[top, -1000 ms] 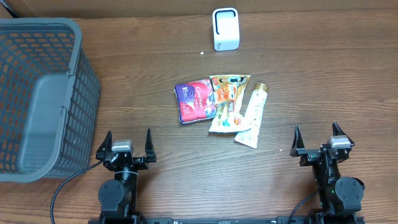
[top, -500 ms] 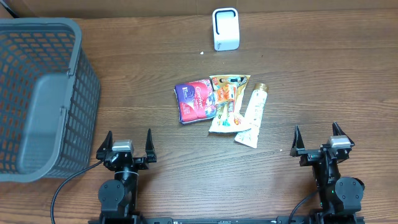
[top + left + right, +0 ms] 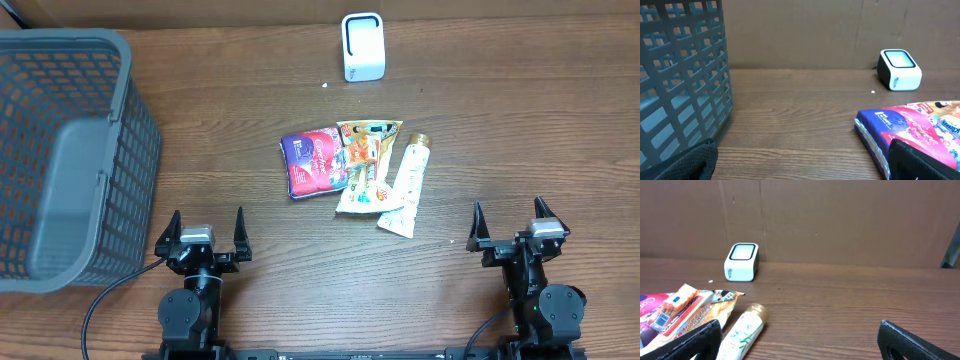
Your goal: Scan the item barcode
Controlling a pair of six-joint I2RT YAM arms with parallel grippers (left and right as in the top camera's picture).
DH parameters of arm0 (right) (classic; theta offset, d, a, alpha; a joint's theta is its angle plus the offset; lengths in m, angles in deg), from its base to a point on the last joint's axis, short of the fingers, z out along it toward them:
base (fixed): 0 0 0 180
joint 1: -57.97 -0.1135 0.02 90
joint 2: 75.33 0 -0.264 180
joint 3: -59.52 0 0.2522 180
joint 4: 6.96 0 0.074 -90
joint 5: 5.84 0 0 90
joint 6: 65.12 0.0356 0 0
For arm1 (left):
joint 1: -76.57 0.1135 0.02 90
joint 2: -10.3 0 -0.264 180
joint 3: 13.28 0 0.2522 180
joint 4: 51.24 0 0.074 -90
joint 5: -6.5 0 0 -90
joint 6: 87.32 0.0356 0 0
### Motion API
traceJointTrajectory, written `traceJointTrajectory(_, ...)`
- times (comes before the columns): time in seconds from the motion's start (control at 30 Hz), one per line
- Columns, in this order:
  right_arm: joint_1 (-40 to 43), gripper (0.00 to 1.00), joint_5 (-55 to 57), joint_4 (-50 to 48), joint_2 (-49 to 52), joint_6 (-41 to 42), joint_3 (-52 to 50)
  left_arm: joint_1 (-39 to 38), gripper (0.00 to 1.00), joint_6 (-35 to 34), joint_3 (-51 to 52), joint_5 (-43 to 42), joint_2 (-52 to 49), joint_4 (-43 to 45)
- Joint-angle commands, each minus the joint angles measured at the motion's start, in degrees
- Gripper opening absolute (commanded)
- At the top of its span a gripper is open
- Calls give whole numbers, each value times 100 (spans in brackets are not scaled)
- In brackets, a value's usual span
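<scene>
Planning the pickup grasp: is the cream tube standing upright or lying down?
Lying down. The tube lies flat on the table, gold cap pointing away from the arms.

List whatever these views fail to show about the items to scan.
Barcodes: unreadable in every view; print on the purple packet, orange packet and tube is too small.
Purple packet, left wrist view: near end hidden by the dark finger and the bottom edge.
Tube, right wrist view: lower end cut off by the bottom edge.
</scene>
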Motion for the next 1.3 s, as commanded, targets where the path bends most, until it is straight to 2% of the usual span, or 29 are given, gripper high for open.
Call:
traceJointTrajectory(0.0, 9, 100, 37, -31, -46, -2, -59, 35, 100, -55, 24, -33, 55, 15)
traceJointTrajectory(0.27, 11, 100, 28, -31, -46, 4, -59, 35, 100, -55, 24, -33, 55, 15)
traceJointTrajectory(0.53, 11, 100, 15, -24, -46, 577, -59, 35, 100, -55, 24, -33, 55, 15)
traceJointTrajectory(1.27, 15, 100, 11, -22, -46, 649, -59, 35, 100, -55, 24, -31, 55, 15)
